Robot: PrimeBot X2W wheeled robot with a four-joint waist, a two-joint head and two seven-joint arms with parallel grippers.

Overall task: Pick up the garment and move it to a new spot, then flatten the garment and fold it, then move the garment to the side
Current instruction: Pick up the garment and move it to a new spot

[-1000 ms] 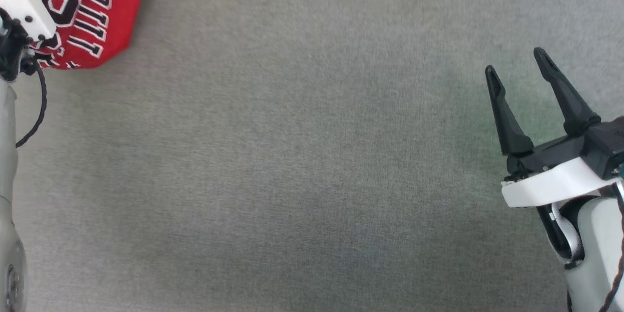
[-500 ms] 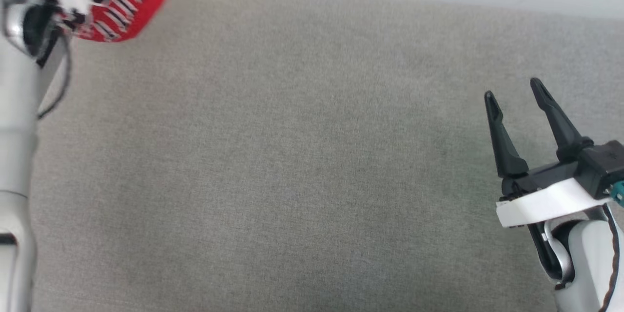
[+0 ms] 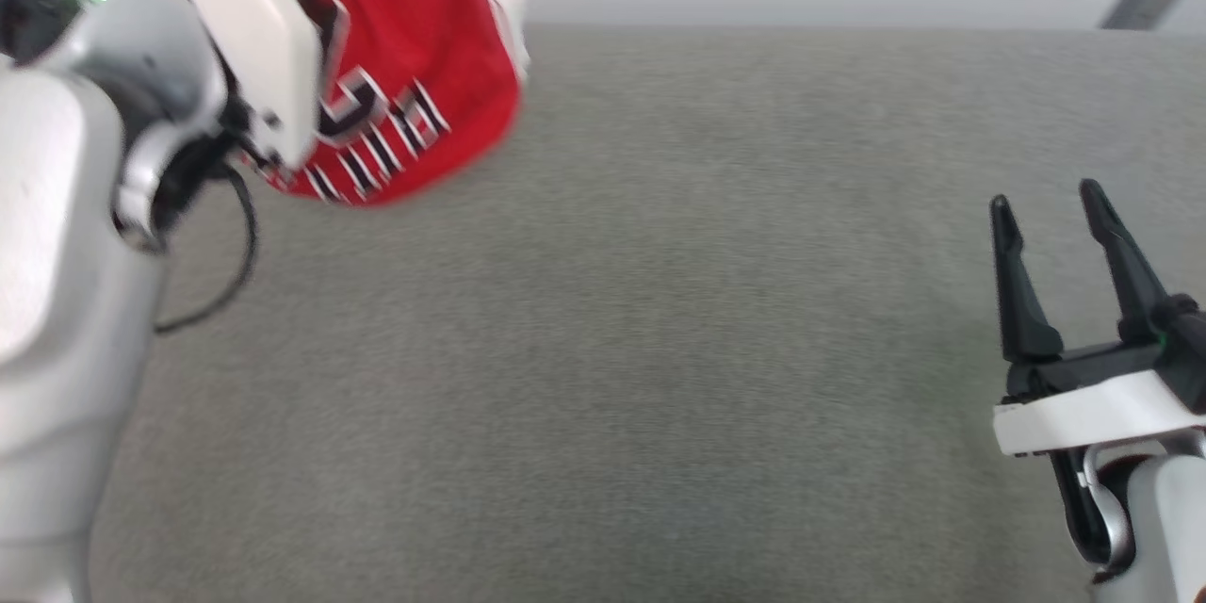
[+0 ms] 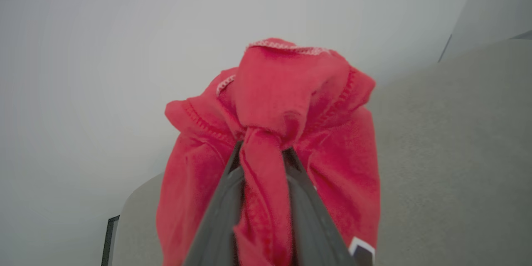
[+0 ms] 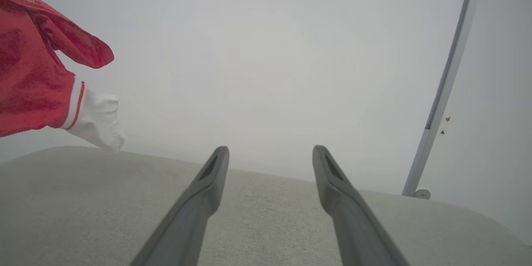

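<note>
Shirt, one: red shirt [image 3: 415, 66] with black lettering and one white sleeve showing, bunched and held up over the far left corner of the grey padded surface [image 3: 612, 349].
Grippers, two: left gripper [image 4: 262, 149] pinched tight on a red fold of the shirt. Right gripper [image 3: 1045, 198] is near the right edge, fingers spread wide, nothing between them.
Pole, one: metal pole [image 5: 444, 87] beyond the far right corner.

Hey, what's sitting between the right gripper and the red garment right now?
Nothing. In the head view, the stretch from the right gripper to the garment is just bare grey cloth surface.
</note>
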